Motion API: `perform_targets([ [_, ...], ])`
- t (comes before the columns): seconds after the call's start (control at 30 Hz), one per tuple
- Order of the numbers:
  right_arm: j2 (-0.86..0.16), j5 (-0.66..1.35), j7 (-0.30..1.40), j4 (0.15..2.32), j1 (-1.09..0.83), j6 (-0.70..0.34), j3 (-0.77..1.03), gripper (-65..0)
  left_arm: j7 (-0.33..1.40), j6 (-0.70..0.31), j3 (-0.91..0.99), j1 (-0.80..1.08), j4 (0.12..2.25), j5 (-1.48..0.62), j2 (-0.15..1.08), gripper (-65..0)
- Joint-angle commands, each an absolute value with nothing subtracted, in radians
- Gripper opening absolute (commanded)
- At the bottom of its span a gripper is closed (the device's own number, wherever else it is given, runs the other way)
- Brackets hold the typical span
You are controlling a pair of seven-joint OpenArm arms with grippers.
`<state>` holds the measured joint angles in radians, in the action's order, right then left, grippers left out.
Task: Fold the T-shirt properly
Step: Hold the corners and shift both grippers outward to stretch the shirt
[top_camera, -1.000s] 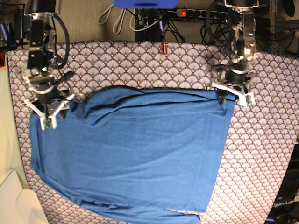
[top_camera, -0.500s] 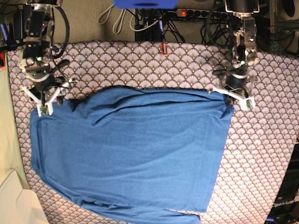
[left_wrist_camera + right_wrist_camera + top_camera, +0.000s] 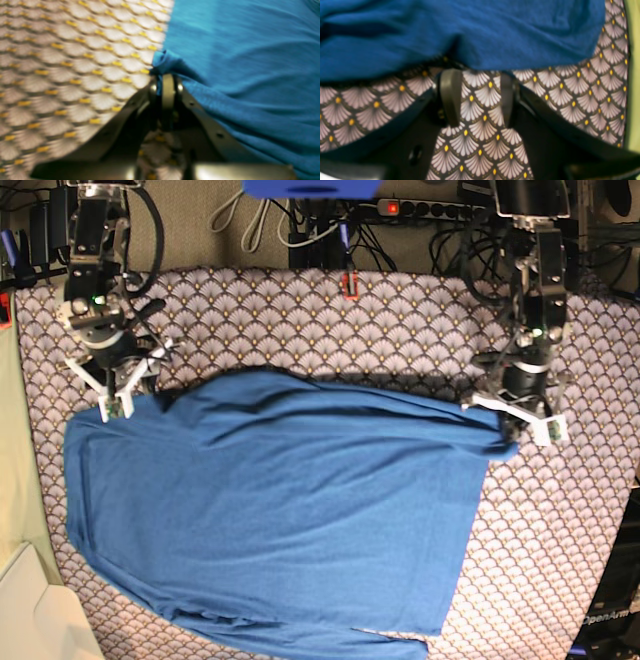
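1. The right hand (image 3: 115, 395) hangs near the table's far left corner, just beside the shirt's upper left edge. Its wrist view shows the two fingers (image 3: 450, 96) set wide apart with only patterned cloth between them, the blue hem just past their tips; it holds nothing.
2. The blue shirt (image 3: 280, 520) lies spread across the middle of the table, on the scallop-patterned cloth (image 3: 300, 320), reaching down to the near edge.
3. The left hand (image 3: 518, 418) sits at the shirt's upper right corner, toward the table's right edge. Its fingers are pinched together on a bunched fold of the shirt (image 3: 163, 58).
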<state>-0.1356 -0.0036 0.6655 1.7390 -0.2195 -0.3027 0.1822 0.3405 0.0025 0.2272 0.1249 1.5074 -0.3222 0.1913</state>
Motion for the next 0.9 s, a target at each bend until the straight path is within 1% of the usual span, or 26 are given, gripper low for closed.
perform_targets([
  [0.0, -0.143, -0.002, 0.645, 1.747, -0.213, -0.305, 0.185, -38.4, 0.318, -0.004, 0.226, 0.113, 1.527, -0.326, 0.197, -64.7],
  [0.2, -0.143, -0.002, 0.639, 1.701, -0.206, -0.305, 0.160, -38.4, 0.318, -0.010, 0.269, 0.116, 1.521, -0.321, 0.189, -64.7],
  [0.5, -0.148, -0.005, 0.638, 1.699, -0.199, -0.305, 0.116, -38.1, 0.318, -0.010, 0.269, 0.127, 1.520, -0.326, 0.186, -64.7],
  [0.7, -0.148, -0.007, 0.636, 1.693, -0.171, -0.305, 0.114, -30.6, 0.318, -0.010, 0.269, 0.145, 1.520, -0.326, 0.186, -64.7],
  [0.87, -0.156, -0.007, 0.636, 1.659, -0.130, -0.305, 0.114, -29.6, 0.318, -0.010, 0.269, 0.151, 1.520, -0.326, 0.183, -64.7],
])
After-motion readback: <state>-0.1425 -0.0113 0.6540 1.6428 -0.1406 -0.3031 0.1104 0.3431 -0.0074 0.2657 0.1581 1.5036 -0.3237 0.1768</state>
